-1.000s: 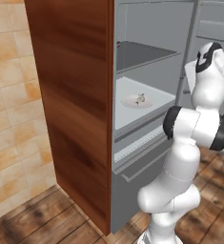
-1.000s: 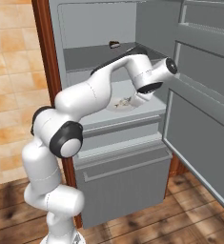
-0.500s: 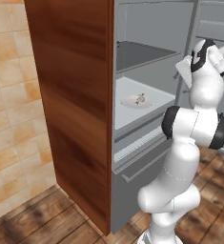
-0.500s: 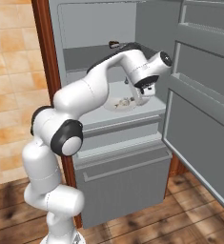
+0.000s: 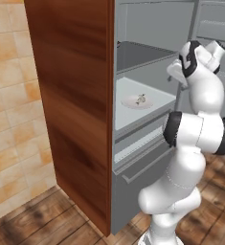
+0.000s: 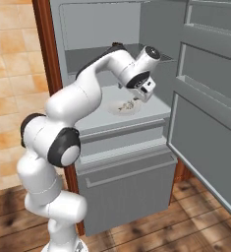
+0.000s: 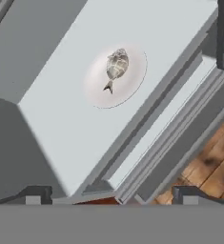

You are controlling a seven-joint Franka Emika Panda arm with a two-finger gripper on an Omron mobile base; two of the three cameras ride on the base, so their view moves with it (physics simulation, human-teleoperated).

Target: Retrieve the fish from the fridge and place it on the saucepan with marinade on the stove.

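From the left, the fridge stands open and the fish lies on a pale plate on the lower shelf.

From the right, the end effector hangs just above that plate.

Down the hand camera, the fingertips stand wide apart and empty. The fish is oval and grey-brown with dark marks. It looks light, probably slippery; I'd pinch across its mid-body.

Two base views from behind, left and right, both facing the open fridge and its plate; hand view looking down, close, on that plate
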